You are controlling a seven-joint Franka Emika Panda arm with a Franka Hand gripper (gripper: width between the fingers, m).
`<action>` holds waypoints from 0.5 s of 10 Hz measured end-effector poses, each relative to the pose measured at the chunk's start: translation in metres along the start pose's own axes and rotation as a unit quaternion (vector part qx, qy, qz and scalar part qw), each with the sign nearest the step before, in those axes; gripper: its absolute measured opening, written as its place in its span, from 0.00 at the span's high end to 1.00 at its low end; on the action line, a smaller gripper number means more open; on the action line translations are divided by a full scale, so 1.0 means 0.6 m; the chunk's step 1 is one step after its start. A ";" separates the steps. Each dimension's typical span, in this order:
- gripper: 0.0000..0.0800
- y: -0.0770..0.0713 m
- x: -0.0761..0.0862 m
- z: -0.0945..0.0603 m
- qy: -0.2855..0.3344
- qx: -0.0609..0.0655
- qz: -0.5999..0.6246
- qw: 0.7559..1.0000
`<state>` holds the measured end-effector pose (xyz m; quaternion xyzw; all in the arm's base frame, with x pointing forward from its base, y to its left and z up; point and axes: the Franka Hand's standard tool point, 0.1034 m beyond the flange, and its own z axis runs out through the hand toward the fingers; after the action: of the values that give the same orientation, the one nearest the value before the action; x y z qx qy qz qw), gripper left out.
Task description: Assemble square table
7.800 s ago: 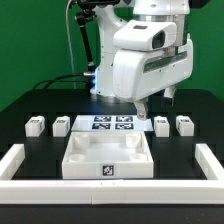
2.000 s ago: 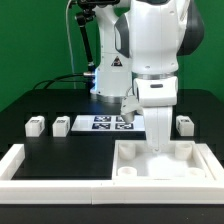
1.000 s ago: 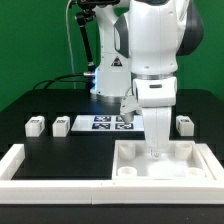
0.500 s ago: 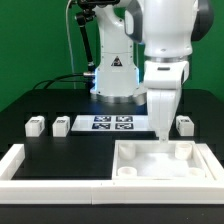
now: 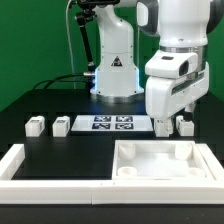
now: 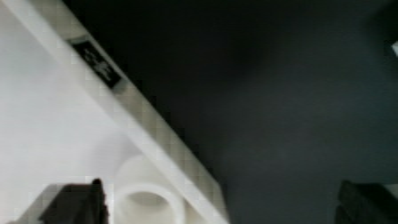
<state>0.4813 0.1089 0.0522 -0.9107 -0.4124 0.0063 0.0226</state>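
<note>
A black table (image 5: pixel 40 150) is sitting before green walls. The gripper (image 5: pixel 160 128) is hanging wide open, gripping nothing. The square tabletop (image 5: pixel 160 181) is lying in front of its fingers (image 6: pixel 71 203), with a leg (image 5: pixel 185 124) standing beside them and the marker board (image 5: pixel 113 123) lying further off.

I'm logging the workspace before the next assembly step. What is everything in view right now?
tabletop: one, white, by the wall's front corner on the exterior view's right
legs: four, white, back row; two on the exterior view's left of the marker board, two on its right, one partly hidden
marker board: one, white with black tags, middle of the back row
low wall: one, white, framing front and sides
table: one, black
backdrop: green, behind
robot arm: one, white
gripper: one, open, empty, above the right legs
</note>
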 end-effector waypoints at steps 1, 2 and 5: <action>0.19 -0.004 0.003 0.000 0.000 0.000 0.040 0.999; 0.19 -0.006 0.004 0.000 0.000 0.000 0.063 0.998; 0.19 -0.044 0.020 0.000 -0.013 0.006 0.211 0.977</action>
<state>0.4694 0.1356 0.0534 -0.9769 -0.2114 0.0256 0.0206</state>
